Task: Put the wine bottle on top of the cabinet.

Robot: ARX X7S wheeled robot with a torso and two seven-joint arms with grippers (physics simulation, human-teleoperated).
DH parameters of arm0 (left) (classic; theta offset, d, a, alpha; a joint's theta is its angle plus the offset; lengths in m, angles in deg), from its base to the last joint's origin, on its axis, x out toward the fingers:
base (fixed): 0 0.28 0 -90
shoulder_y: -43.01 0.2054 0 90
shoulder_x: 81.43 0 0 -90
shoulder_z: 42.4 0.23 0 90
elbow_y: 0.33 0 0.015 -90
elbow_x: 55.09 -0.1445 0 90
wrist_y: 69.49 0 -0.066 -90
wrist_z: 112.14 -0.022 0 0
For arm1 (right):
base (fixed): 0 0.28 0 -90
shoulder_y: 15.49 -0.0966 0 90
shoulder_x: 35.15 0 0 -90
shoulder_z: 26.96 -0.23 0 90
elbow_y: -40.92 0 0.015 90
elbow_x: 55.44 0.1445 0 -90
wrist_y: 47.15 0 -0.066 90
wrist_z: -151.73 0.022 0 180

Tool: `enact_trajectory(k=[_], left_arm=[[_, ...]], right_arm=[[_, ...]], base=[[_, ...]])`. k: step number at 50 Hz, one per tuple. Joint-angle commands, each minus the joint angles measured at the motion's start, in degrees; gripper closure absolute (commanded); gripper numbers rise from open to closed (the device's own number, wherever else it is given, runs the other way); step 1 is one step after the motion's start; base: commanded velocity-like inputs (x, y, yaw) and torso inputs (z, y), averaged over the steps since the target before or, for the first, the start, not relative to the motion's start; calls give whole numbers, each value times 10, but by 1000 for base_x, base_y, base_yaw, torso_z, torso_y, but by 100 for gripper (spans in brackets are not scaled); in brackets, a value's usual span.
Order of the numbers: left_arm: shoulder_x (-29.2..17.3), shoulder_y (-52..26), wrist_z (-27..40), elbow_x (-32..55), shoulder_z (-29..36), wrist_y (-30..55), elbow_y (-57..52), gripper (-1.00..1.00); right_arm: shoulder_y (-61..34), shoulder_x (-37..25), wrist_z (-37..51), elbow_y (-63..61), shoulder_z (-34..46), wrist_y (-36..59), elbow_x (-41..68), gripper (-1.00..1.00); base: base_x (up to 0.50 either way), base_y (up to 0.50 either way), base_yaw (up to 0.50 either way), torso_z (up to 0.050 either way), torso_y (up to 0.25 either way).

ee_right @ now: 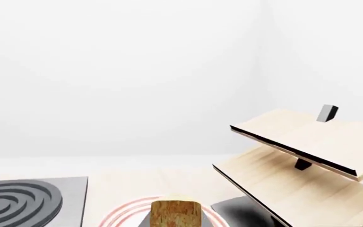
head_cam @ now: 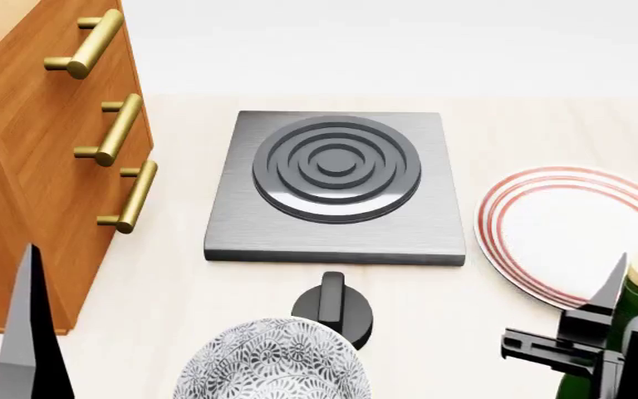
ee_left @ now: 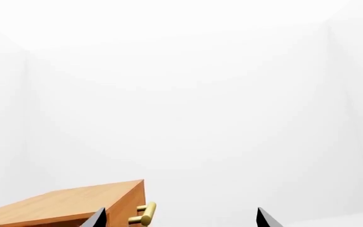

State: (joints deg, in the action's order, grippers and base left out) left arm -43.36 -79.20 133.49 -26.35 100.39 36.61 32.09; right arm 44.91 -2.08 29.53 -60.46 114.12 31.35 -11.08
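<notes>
**Wine bottle at the near right, cabinet at the far left**

The tall dark green glass wine bottle (head_cam: 627,312) with its tan cork stands at the near right edge of the head view, on the pale light-wood surface (head_cam: 175,291). The right gripper (head_cam: 618,328) sits right against the bottle's neck, its dark fingers (head_cam: 607,291) flanking the glass just below the cork; whether they actually clamp it cannot be told. In the right wrist view the cork (ee_right: 176,213) shows close up at the lower edge.

The large reddish-brown wooden cabinet (head_cam: 31,158) with brass-gold bar handles (head_cam: 114,129) stands at the left, well apart from the bottle. The left gripper (ee_left: 181,220) shows two dark finger tips spread wide with nothing between them, held near the cabinet's upper corner.

Between cabinet and bottle lies a square grey hotplate with dark concentric rings (head_cam: 336,183). A white plate with red rim stripes (head_cam: 568,229) lies to its right, just beyond the bottle. A black knob (head_cam: 332,309) and a grey patterned bowl (head_cam: 269,366) sit nearer. A pale slanted-panel wooden rack (ee_right: 301,161) stands right of the plate.
</notes>
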Motion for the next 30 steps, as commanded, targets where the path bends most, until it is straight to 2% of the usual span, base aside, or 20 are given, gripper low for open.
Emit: enact_trajectory(k=[1, 11, 30], left_arm=[[1, -1, 1, -1, 3, -1, 1, -100], [2, -3, 1, -1, 6, -1, 3, -100], [7, -1, -7, -4, 17, -9, 17, -100]], right_arm=[[12, 1, 2, 6, 1, -6, -2, 100], [1, -11, 3, -11, -4, 7, -1, 100], [-82, -53, -26, -103, -29, 66, 22, 100]], base=[[0, 0, 0, 0, 0], [0, 0, 0, 0, 0], [0, 0, 0, 0, 0]])
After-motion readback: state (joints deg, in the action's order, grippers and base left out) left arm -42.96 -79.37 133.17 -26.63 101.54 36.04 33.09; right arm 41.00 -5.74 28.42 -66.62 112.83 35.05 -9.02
